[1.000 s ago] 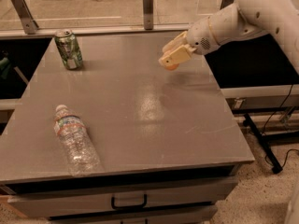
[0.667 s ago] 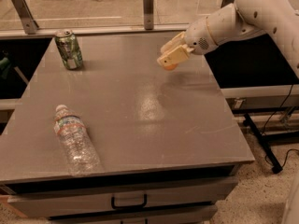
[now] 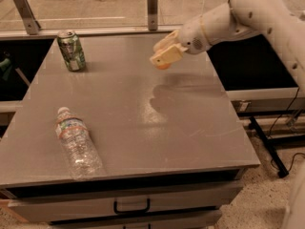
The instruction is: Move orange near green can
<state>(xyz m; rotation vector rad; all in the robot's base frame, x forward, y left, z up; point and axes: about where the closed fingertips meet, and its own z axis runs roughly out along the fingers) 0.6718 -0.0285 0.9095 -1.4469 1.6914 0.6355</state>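
The green can stands upright at the table's far left corner, slightly dented. My gripper hangs above the far middle of the grey table, to the right of the can and well apart from it. Its cream fingers are shut on the orange, of which only a small orange patch shows below the fingers. The orange is held clear of the tabletop; its shadow falls on the surface below.
A clear plastic water bottle lies on its side near the front left of the table. A drawer handle shows under the front edge. A rail with metal posts runs behind the table.
My gripper with the orange has moved left, toward the can. The can and the bottle have not moved.
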